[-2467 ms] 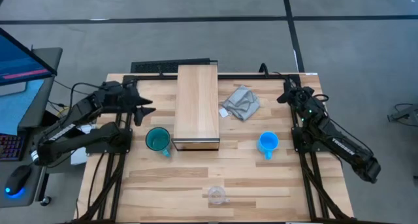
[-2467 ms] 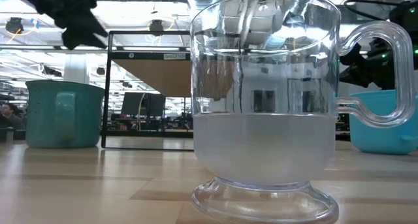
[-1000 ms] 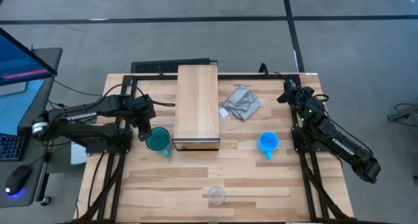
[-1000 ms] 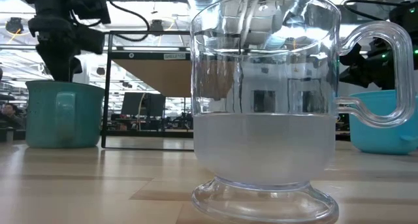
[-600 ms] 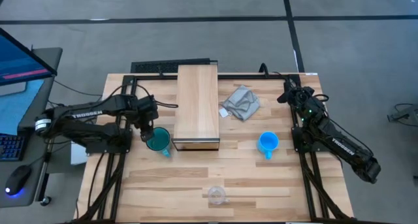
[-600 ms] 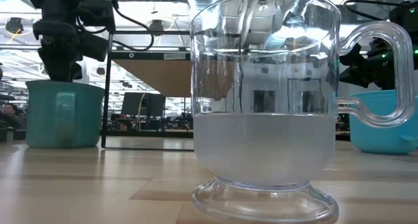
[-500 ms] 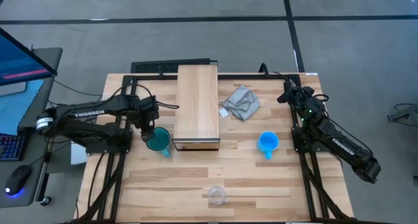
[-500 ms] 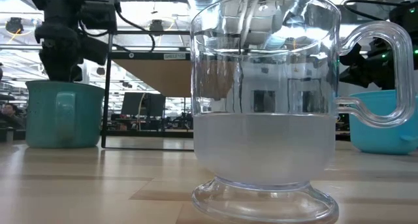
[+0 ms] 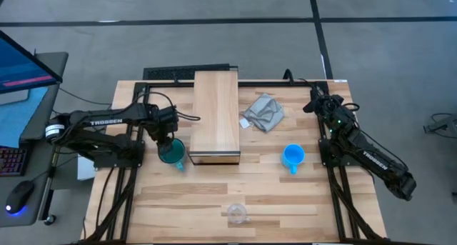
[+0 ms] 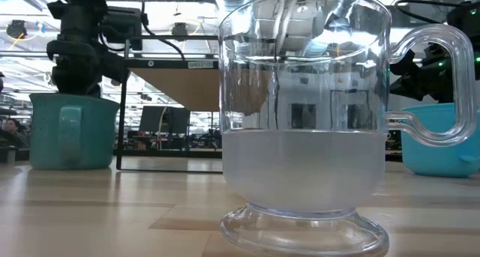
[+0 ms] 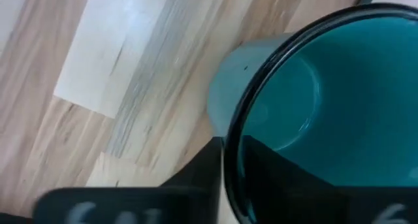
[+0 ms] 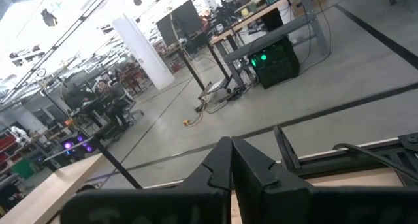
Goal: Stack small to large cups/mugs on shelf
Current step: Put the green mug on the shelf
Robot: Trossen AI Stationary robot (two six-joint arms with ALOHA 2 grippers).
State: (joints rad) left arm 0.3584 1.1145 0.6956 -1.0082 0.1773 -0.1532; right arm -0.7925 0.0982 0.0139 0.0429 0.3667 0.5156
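Observation:
The teal mug (image 9: pixel 172 153) stands upright on its base on the slatted table, just left of the shelf (image 9: pixel 215 116), with its handle toward the near edge. My left gripper (image 9: pixel 166 141) reaches down onto its far-left rim and is shut on it; the low view shows the gripper (image 10: pixel 75 83) above the mug (image 10: pixel 71 133). The blue mug (image 9: pixel 293 156) stands right of the shelf. The clear glass cup (image 9: pixel 237 214) stands near the front edge and fills the low view (image 10: pixel 304 115). My right gripper (image 9: pixel 312 102) rests shut at the far right. My left gripper has the teal mug's rim (image 11: pixel 234 129) between its fingers, on the side away from the handle. One finger (image 11: pixel 294 178) is inside the mug and the other (image 11: pixel 196 175) outside. They come from above, pointing down. The mug stands upright on the table.
A crumpled grey cloth (image 9: pixel 263 112) lies right of the shelf toward the far edge. Bare slats lie between the mugs and the glass cup. Black frame bars run along the table's left, right and far edges.
My left gripper has moved down and a little nearer, coming over the teal mug's far-left rim. The mug has stayed where it was.

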